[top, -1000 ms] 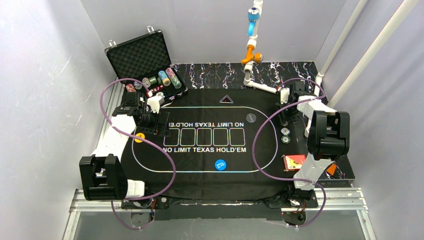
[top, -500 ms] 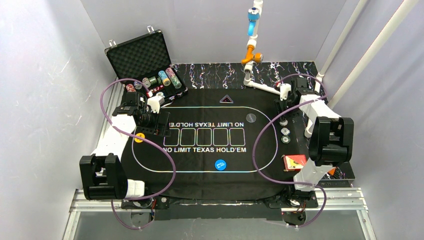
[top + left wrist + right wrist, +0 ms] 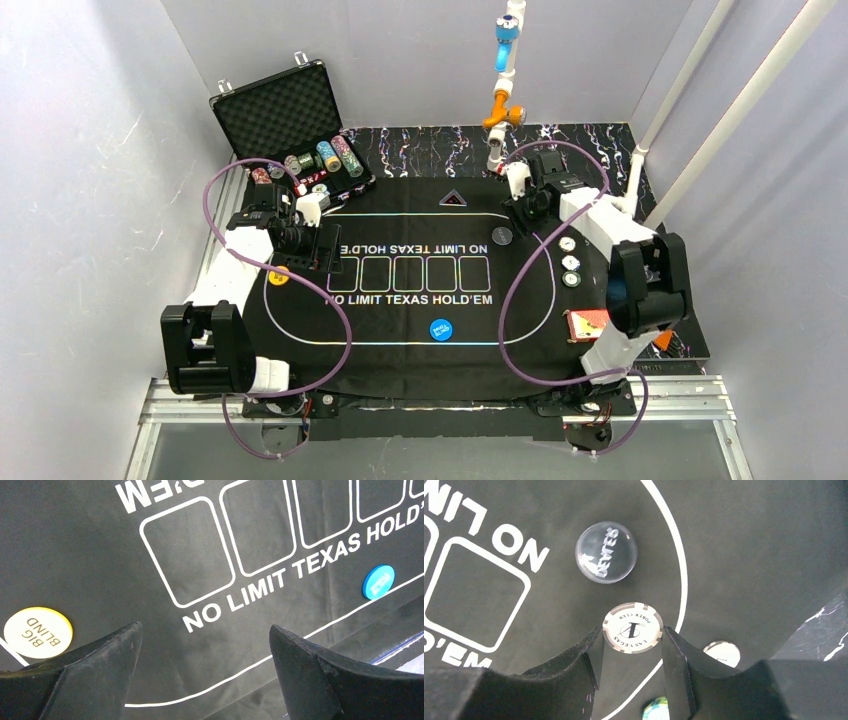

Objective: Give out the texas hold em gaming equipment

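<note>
My right gripper is shut on a white and grey striped poker chip marked "Las Vegas Poker Club". It holds the chip over the mat's white line, just short of the dark dealer button. In the top view this gripper is at the mat's far right. My left gripper is open and empty above the mat, with the yellow Big Blind button to its left and the blue button to its right. Three chips lie in a row on the right. A red-backed deck lies near the right arm.
The open black foam-lined case stands at the far left, with rows of chips inside it. The black mat covers most of the table. A white chip and a greenish chip lie under my right gripper.
My right gripper has swung left and toward the far edge, from the row of chips to beside the dealer button, with the chip in it. The left arm has barely moved.
</note>
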Robot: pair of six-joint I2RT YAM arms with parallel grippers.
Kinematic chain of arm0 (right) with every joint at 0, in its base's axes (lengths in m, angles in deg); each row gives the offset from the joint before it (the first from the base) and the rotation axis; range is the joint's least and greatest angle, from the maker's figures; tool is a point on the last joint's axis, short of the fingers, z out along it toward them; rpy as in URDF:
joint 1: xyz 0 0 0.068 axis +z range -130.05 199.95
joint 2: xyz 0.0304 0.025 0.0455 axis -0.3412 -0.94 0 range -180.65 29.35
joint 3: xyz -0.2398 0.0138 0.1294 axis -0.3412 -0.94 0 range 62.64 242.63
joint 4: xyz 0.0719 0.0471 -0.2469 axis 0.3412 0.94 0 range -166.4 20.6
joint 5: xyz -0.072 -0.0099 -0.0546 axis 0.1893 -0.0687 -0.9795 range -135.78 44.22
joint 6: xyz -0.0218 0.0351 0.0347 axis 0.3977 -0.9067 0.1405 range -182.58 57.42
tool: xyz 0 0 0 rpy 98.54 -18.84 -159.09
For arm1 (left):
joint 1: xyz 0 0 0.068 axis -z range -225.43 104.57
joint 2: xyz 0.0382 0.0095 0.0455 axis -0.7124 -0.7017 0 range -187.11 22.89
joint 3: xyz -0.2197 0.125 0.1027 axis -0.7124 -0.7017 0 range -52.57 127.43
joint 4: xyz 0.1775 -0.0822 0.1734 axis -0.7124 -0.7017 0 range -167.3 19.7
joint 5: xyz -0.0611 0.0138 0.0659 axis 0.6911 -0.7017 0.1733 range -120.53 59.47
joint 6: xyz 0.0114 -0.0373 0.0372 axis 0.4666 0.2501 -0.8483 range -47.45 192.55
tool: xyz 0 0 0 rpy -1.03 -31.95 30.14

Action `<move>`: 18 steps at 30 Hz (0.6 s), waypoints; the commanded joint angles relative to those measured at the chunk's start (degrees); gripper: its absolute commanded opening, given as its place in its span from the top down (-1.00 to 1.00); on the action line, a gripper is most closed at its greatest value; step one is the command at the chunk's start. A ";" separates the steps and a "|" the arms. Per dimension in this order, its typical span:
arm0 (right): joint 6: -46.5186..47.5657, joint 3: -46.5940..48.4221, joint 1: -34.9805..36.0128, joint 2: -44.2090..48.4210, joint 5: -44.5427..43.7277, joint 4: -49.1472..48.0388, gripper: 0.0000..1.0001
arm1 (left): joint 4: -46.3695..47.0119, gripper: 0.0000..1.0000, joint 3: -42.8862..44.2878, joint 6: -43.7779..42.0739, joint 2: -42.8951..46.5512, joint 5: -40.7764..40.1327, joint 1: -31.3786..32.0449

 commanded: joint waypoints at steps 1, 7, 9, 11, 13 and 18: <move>-1.35 5.56 -0.82 -5.51 -3.65 -3.60 0.01 | -0.66 -0.97 0.86 0.10 -0.18 1.65 -0.19; -3.14 11.05 -0.85 -11.28 -3.17 -4.56 -0.02 | -0.94 -0.97 1.04 -0.06 -0.48 1.82 -0.19; -3.53 12.43 -1.06 -12.95 -3.16 -4.29 -0.03 | -1.04 -0.97 1.01 -0.13 -0.58 1.75 -0.23; -3.86 13.27 -1.28 -14.19 -2.71 -4.35 -0.05 | -1.07 -0.97 1.04 -0.19 -0.58 1.67 -0.21; -4.08 13.81 -1.33 -15.29 -2.60 -4.58 -0.06 | -1.13 -0.97 1.04 -0.33 -0.69 1.63 -0.23; -4.41 14.74 -1.53 -17.40 -2.24 -4.76 -0.12 | -1.14 -0.97 1.18 -0.29 -1.00 1.72 -0.20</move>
